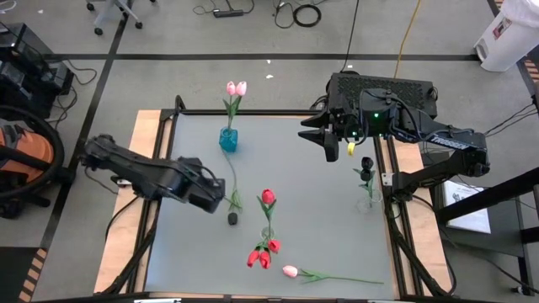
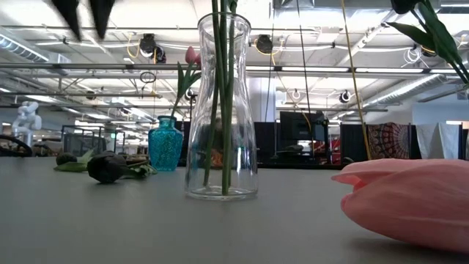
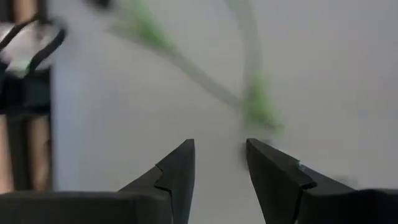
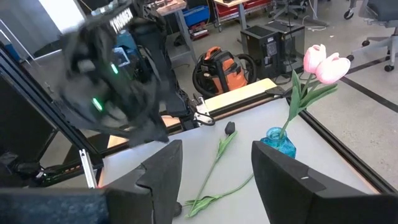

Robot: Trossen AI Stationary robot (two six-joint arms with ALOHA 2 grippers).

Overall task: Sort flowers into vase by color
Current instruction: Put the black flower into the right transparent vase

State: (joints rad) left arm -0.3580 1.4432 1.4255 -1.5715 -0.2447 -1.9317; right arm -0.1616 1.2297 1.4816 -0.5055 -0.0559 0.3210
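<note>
A black tulip (image 1: 232, 218) lies flat on the table, its stem curving toward the blue vase (image 1: 228, 139), which holds two pink tulips (image 1: 237, 87). My left gripper (image 1: 217, 200) hovers open just left of that stem (image 3: 249, 106), fingers pointing down (image 2: 84, 15), touching nothing. A clear vase (image 2: 221, 110) at the centre holds red tulips (image 1: 268, 197). More red heads (image 1: 263, 257) show beside it. A pink tulip (image 1: 290, 271) lies near the near edge (image 2: 410, 198). A vase at the right edge (image 1: 367, 200) holds black tulips (image 1: 367, 164). My right gripper (image 1: 330, 145) waits open at the far right.
The table's wooden side strips (image 1: 147, 126) and metal frame rails (image 1: 396, 236) border the grey top. The left arm (image 4: 118, 74) shows across the table in the right wrist view. Bare grey surface lies between the blue vase and the right arm.
</note>
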